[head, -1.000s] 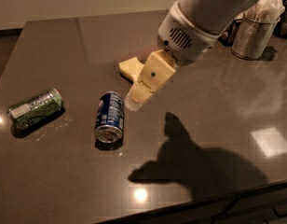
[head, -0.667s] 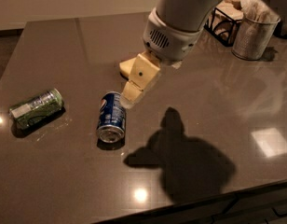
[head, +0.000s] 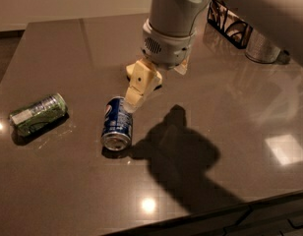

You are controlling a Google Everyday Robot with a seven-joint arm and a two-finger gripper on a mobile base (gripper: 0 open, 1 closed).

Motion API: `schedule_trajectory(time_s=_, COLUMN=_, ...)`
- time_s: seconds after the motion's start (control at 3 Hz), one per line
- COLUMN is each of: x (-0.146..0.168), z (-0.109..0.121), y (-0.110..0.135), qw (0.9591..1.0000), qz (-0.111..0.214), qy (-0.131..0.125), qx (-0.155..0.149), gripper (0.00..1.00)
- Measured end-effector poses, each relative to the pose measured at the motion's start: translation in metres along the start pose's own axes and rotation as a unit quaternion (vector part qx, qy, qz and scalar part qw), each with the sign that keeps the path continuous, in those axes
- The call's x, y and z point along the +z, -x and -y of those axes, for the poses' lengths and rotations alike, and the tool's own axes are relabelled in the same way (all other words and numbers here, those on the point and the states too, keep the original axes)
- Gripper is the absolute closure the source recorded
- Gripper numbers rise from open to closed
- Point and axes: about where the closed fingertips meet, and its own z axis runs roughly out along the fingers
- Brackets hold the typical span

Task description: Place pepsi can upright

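The pepsi can (head: pixel 117 123) is dark blue with a round logo. It lies on its side on the dark table (head: pixel 68 181), left of the middle, with a silver end facing the camera. My gripper (head: pixel 131 88) hangs from the grey wrist just above the can's far end. It is open and empty, and the tip of its near cream finger is at the can's far rim. I cannot tell whether it touches the can.
A green can with a white label (head: pixel 37 114) lies on its side to the left of the pepsi can. A metal cup (head: pixel 262 45) and a black wire holder (head: pixel 227 21) stand at the back right. The table's front edge (head: pixel 230 208) runs along the bottom right.
The arm has swung left and down toward the camera. The gripper has come from right of and above the pepsi can to its far end. Neither can has moved.
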Motion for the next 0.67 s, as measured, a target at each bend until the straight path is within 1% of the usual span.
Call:
schedule_trajectory(time_s=0.33, x=0.01, z=-0.01, y=0.009, qw=0.9998, qz=0.003, qy=0.013, qx=0.017, gripper=0.0)
schedule_trajectory(time_s=0.67, x=0.024, z=-0.024, y=0.02, qw=0.9977, qz=0.004, qy=0.03, qx=0.06, gripper=0.0)
